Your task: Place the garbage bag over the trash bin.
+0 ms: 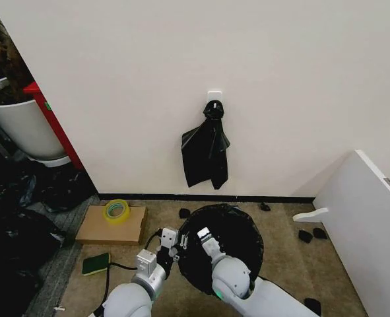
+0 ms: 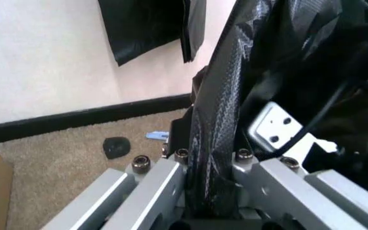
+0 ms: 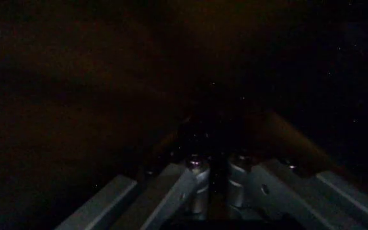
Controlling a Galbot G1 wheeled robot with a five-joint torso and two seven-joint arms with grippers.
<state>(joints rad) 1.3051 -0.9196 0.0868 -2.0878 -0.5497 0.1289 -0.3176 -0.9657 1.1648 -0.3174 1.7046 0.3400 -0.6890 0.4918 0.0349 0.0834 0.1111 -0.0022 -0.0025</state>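
**Bag pinched at the bin's left rim**

Arms reached forward and down from us. Our left gripper (image 1: pixel 173 246) had its jaws nearly closed on a fold of the garbage bag (image 1: pixel 237 239) at the trash bin's left rim. Our right gripper (image 1: pixel 205 239) sat inside the dark bag mouth; we cannot tell its jaws. One knotted bag bunch (image 1: pixel 206 150) hung on the wall; carpet (image 1: pixel 284 264) lay open to the right.

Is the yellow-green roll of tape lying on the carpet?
No, the yellow-green roll of tape rests on top of the flat brown cardboard box.
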